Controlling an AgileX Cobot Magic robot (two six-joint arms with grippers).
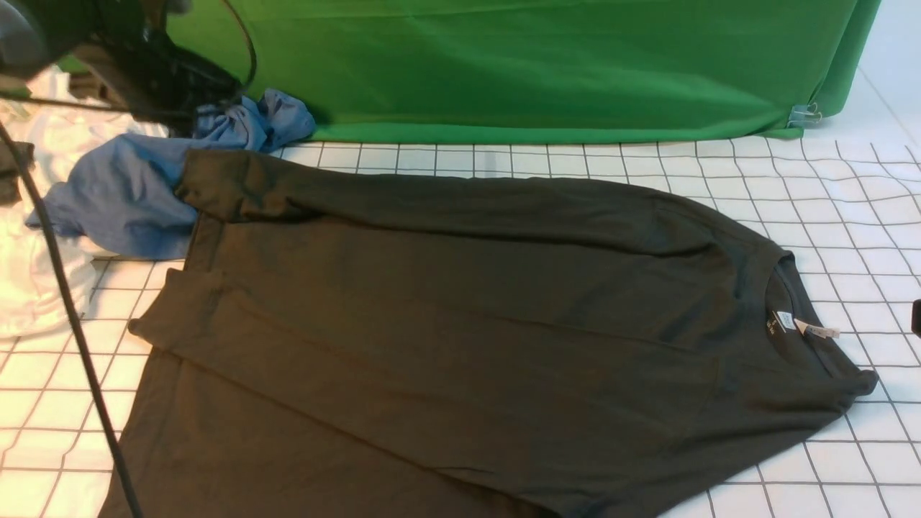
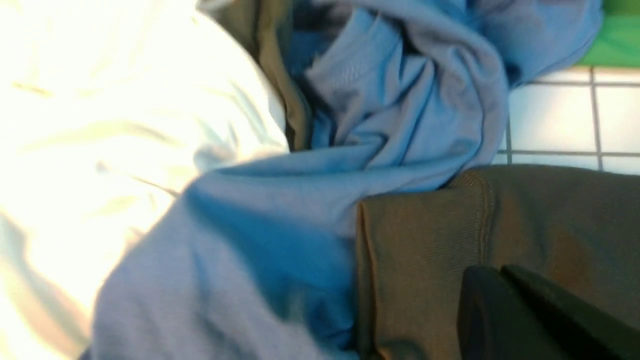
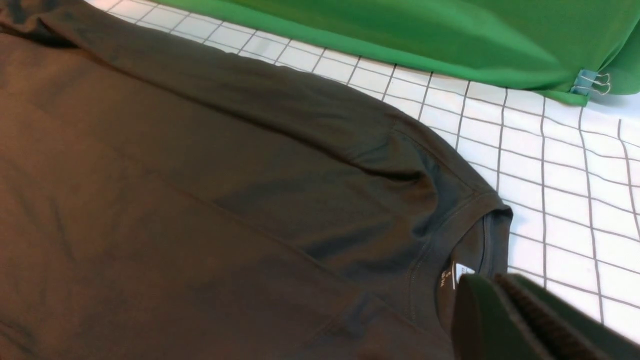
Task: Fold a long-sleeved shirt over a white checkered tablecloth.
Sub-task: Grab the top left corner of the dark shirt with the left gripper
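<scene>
The long-sleeved shirt [image 1: 460, 316] lies flat on the white checkered tablecloth [image 1: 849, 216], collar and neck label [image 1: 784, 321] to the right, hem to the left. Both sleeves are laid across the body. My left gripper [image 2: 500, 271] is shut with nothing between its fingers, hovering over a ribbed sleeve cuff [image 2: 425, 240] at the shirt's far left corner. My right gripper [image 3: 495, 278] is shut too and holds nothing; it hangs just beside the collar [image 3: 480, 215] and partly covers the label [image 3: 462, 272]. In the front view only a dark sliver of it [image 1: 917, 316] shows.
A crumpled blue garment [image 1: 129, 194] and a white garment [image 1: 36, 237] lie at the left, touching the shirt's far corner. The green backdrop cloth [image 1: 547, 65] runs along the back, held by a clip [image 1: 804, 114]. A black cable [image 1: 65, 302] crosses the left foreground.
</scene>
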